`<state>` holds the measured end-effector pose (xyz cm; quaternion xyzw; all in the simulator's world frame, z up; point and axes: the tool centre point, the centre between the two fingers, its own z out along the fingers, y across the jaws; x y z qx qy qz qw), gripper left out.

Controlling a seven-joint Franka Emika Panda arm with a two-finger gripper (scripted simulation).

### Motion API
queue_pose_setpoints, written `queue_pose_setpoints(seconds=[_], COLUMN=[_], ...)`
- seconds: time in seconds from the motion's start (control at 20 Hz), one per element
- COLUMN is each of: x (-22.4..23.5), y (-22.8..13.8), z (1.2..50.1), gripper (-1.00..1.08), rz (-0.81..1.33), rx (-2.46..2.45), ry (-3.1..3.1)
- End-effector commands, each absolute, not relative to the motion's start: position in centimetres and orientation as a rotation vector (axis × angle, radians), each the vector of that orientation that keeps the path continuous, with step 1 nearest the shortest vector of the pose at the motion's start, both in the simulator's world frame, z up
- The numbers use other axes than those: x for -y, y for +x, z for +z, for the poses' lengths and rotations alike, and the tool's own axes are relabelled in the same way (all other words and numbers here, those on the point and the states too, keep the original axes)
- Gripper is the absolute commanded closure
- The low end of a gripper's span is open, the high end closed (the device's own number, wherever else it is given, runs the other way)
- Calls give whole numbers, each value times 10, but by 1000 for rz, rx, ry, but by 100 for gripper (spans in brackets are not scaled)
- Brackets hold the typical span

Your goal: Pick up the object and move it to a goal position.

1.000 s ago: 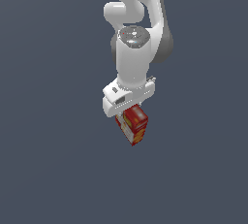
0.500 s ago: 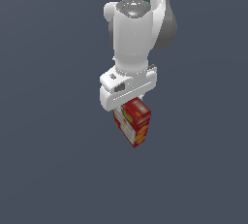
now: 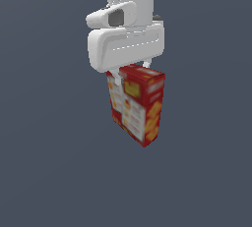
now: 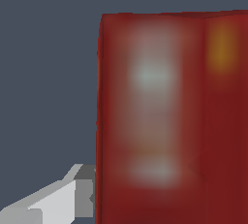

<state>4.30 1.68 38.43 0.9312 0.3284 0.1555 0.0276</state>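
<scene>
Gripper (image 3: 129, 76) fingers pinch the top of the red cracker box (image 3: 138, 107), so the box hangs down under it in the air. No desk edge shows, so its spot over the desk is unclear.

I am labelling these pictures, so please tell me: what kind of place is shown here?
Likely a bare simulated test scene, not a real room: only a flat grey backdrop, a smooth white gripper and a blurry red box hanging from it.

text: none legible | box (image 3: 138, 105) label panels: blurred
</scene>
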Motion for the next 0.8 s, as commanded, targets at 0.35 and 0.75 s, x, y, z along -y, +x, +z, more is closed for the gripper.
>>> queue_pose_setpoints(seconds=[0.35, 0.75], x=[-9, -3], y=[24, 10], z=[518, 565], gripper=[108, 108], rz=[802, 917], rx=[-1099, -1126], ry=[2733, 2676])
